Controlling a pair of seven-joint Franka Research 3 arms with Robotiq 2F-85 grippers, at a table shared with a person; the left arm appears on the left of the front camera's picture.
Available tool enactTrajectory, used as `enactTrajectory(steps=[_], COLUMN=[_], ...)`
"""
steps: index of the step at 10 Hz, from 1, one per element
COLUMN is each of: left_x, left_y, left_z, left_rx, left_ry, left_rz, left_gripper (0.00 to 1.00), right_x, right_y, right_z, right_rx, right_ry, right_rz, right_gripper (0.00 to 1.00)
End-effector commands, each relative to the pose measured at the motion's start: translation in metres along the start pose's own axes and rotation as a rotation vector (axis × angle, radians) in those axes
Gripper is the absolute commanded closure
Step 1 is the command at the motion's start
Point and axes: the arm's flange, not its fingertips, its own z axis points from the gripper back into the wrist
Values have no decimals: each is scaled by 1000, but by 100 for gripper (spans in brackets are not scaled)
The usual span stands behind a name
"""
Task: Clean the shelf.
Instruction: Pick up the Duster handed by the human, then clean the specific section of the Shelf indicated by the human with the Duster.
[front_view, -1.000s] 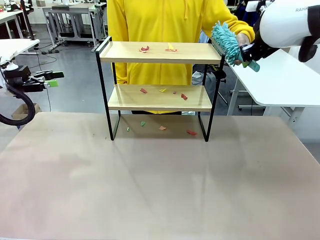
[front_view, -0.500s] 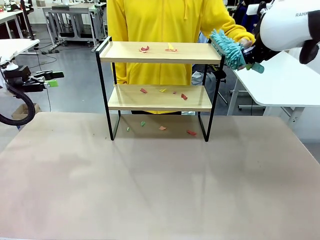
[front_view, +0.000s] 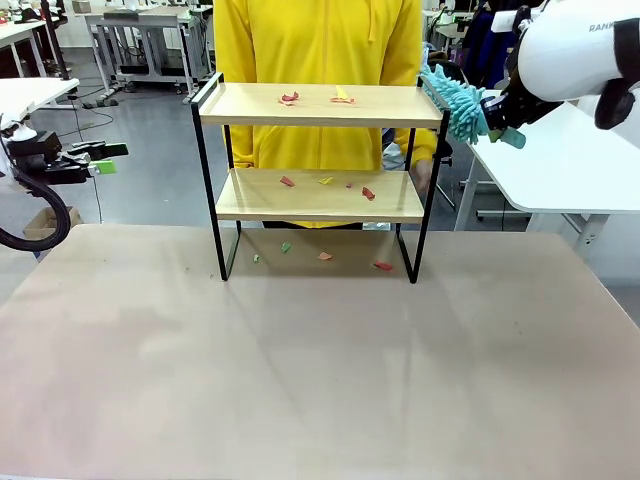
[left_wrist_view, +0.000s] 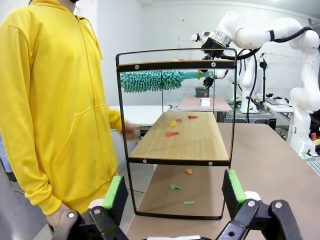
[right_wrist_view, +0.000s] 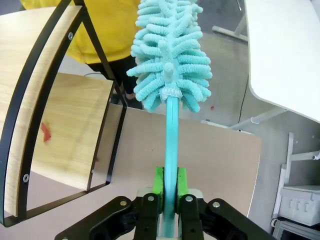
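Our right arm comes in from the right at top-board height, its right gripper (right_wrist_view: 169, 194) clenched on the handle of a teal duster (right_wrist_view: 167, 55). The fluffy head sits at the right rail of the shelf (front_view: 390, 106), perhaps touching it. Our left gripper (left_wrist_view: 174, 192) hangs released, well off to the left. The shelf stands at the far side of the table (front_view: 320, 380), with light boards, a black frame, and coloured scraps (front_view: 289, 98) on both tiers.
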Motion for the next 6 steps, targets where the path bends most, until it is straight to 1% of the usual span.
enactTrajectory(steps=[1,6], left_x=[3,3], left_y=[-1,-1], left_z=[0,0], left_rx=[-3,-3], left_ry=[-2,-2], left_rz=[-13,-13], left_gripper=[0,0], right_x=[1,1], right_y=[-1,-1], right_z=[3,3], right_rx=[-18,-18], right_ry=[-9,-9], right_rz=[9,9], right_gripper=[100,100])
